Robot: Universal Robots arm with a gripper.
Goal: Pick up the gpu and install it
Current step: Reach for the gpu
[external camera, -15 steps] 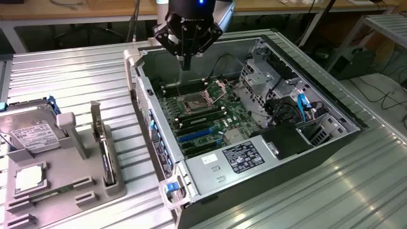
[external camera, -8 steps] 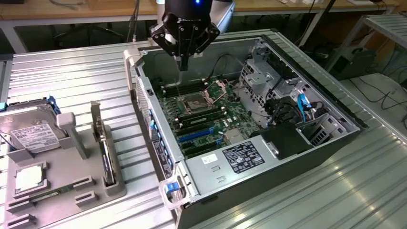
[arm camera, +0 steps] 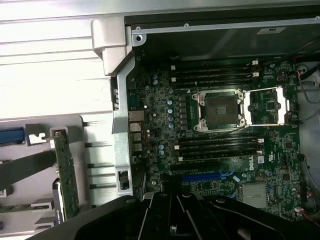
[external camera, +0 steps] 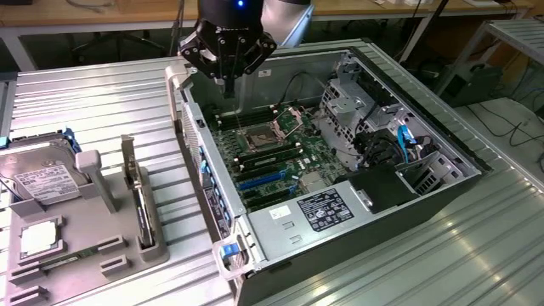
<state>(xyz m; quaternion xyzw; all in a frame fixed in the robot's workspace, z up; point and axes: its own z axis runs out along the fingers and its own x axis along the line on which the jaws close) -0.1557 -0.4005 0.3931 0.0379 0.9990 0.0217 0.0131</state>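
The gpu (external camera: 139, 194) stands on edge in a slot of the grey holder tray (external camera: 111, 236) at the exterior view's left. In the wrist view the gpu (arm camera: 67, 172) shows as a thin green board with a metal bracket at one end. My gripper (external camera: 228, 88) hangs over the back corner of the open computer case (external camera: 425, 210), above the memory slots and well apart from the card. Its fingers are shut together with nothing between them. The wrist view looks past the dark gripper (arm camera: 172, 200) down onto the motherboard (arm camera: 225, 150).
The tray also carries a hard drive (external camera: 42, 175), a processor chip (external camera: 38, 237) and a memory stick (external camera: 72, 258). Inside the case are the open processor socket (arm camera: 220, 107), blue expansion slots (external camera: 259, 180), a labelled power supply (external camera: 323, 210) and cables by the drive cage (external camera: 399, 143).
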